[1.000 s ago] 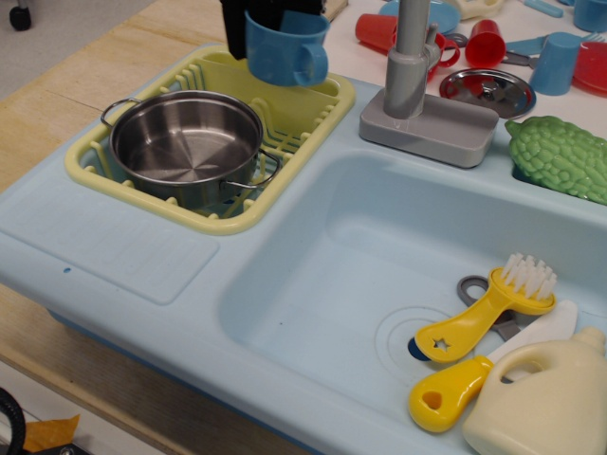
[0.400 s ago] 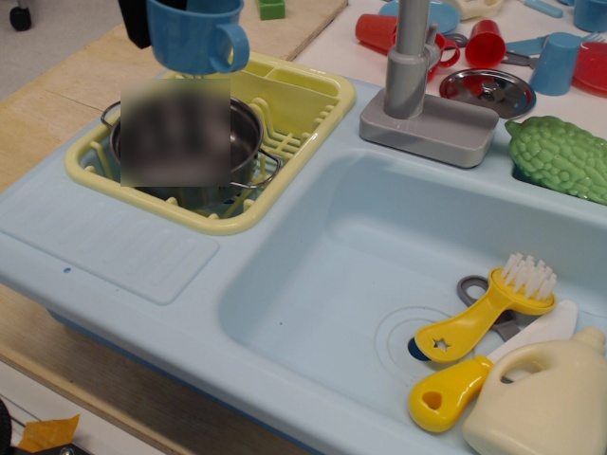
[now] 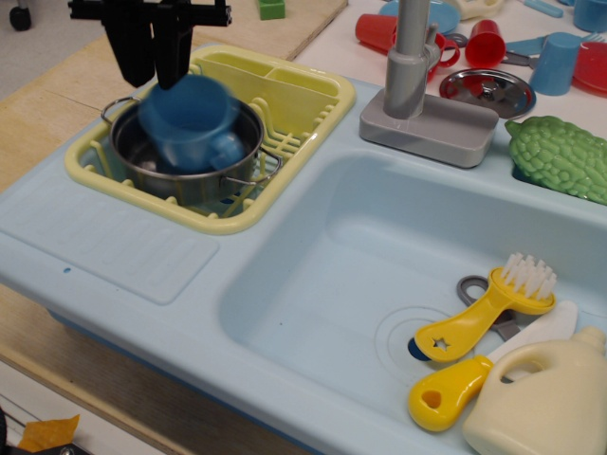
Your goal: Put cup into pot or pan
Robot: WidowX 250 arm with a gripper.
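Note:
The medium-blue cup (image 3: 188, 121) with a side handle is motion-blurred and sits in the mouth of the shiny steel pot (image 3: 171, 182), its handle toward the right. The pot stands in the yellow dish rack (image 3: 285, 104) at the left of the toy sink. My black gripper (image 3: 154, 78) hangs just above the cup's left rim. Its fingers (image 3: 133, 57) are apart from the cup and no longer hold it. Whether the cup rests on the pot's bottom I cannot tell because of the blur.
A grey faucet (image 3: 410, 66) stands right of the rack. Behind it are a steel lid (image 3: 487, 90), red cups (image 3: 484, 43) and a pale blue cup (image 3: 555, 62). A green vegetable (image 3: 560, 156) lies at the right. The basin (image 3: 322, 275) holds a yellow brush (image 3: 488, 308) and a cream bottle (image 3: 545, 398).
The gripper carried the cup left from over the rack's back to above the pot, then let go. The cup has dropped into the pot and the gripper is empty above it.

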